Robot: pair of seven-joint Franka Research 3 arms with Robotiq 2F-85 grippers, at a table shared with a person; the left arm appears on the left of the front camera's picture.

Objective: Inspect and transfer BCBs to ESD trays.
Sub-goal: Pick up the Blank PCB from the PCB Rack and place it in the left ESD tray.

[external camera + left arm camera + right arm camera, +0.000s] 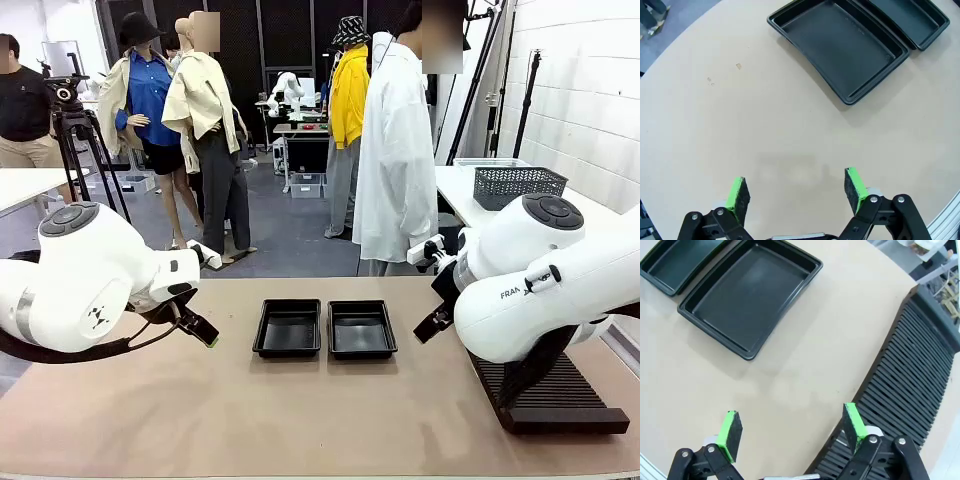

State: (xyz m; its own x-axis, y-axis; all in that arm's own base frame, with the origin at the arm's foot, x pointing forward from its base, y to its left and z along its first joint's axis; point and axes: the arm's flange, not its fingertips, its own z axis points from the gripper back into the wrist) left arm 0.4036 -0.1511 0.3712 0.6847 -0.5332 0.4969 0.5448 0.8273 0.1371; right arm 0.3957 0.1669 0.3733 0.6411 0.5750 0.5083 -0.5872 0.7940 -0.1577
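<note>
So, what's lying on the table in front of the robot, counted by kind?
Trays: 2
Rack: 1
Total: 3

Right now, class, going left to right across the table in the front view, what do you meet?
left gripper → left ESD tray → right ESD tray → right gripper → black ribbed rack
</note>
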